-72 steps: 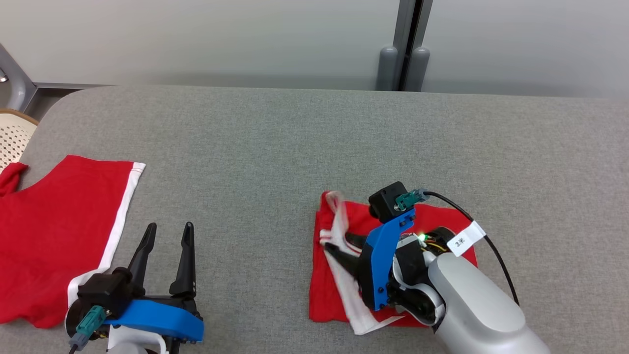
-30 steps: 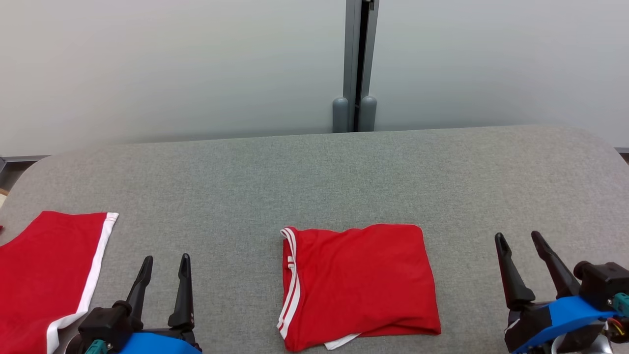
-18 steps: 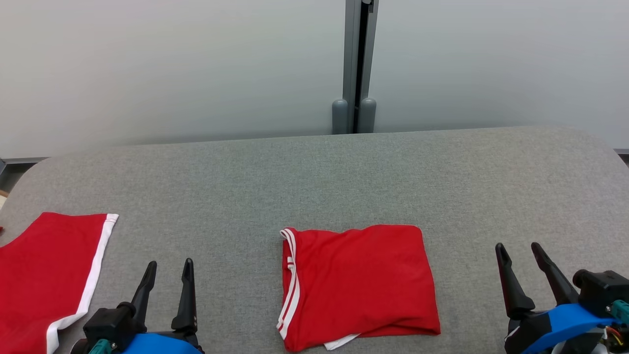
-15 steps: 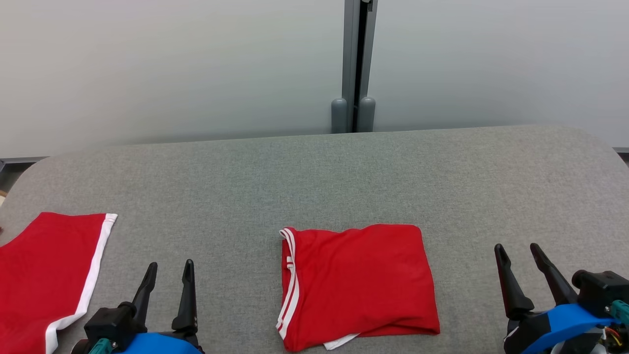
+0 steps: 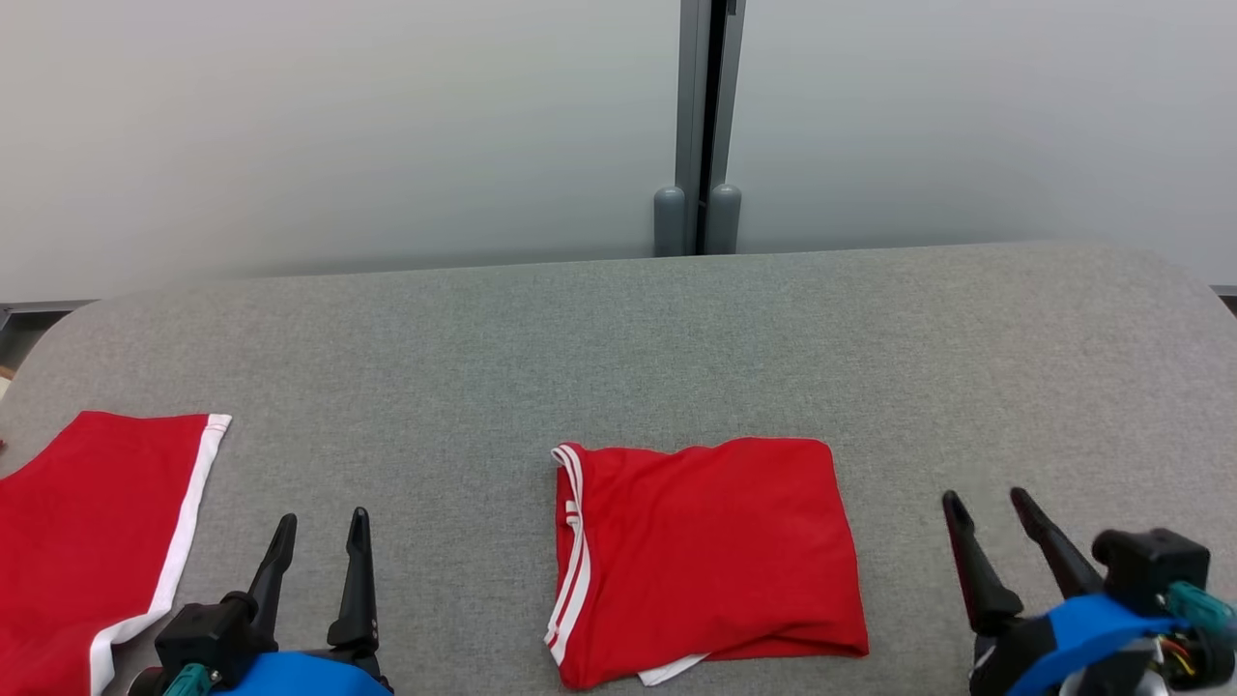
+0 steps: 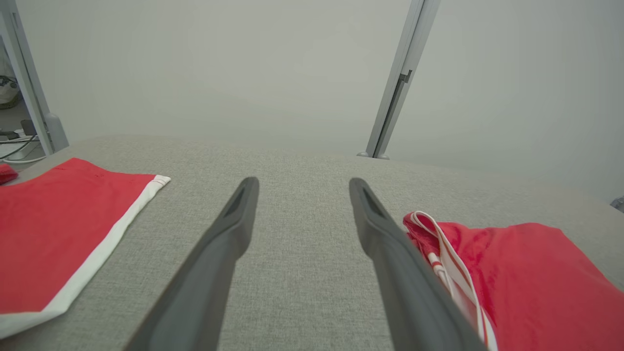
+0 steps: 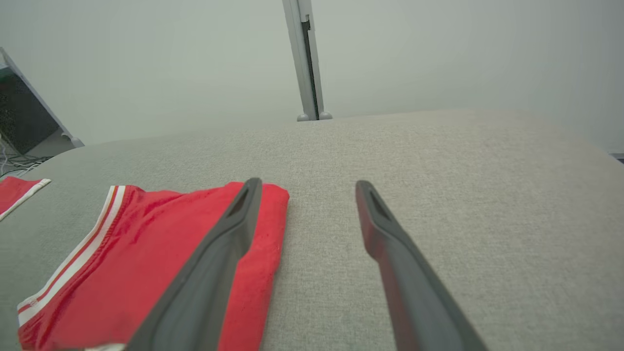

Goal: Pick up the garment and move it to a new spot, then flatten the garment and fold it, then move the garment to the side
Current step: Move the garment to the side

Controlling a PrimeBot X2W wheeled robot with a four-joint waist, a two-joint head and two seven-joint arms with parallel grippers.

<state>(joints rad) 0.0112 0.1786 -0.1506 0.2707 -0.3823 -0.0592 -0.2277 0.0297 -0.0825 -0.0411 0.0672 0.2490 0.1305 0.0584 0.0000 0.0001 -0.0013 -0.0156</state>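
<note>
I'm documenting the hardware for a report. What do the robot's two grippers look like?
The left gripper and right gripper match: two long, tapered black fingers, each with a narrow slot near the tip, on a blue bracket carrying a black camera block with a teal connector. Red and yellow wires show beside the right one.

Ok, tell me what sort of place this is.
Probably a lab or test room: a grey cloth-covered table, plain pale wall panels, a metal post, and a folded red garment.
</note>
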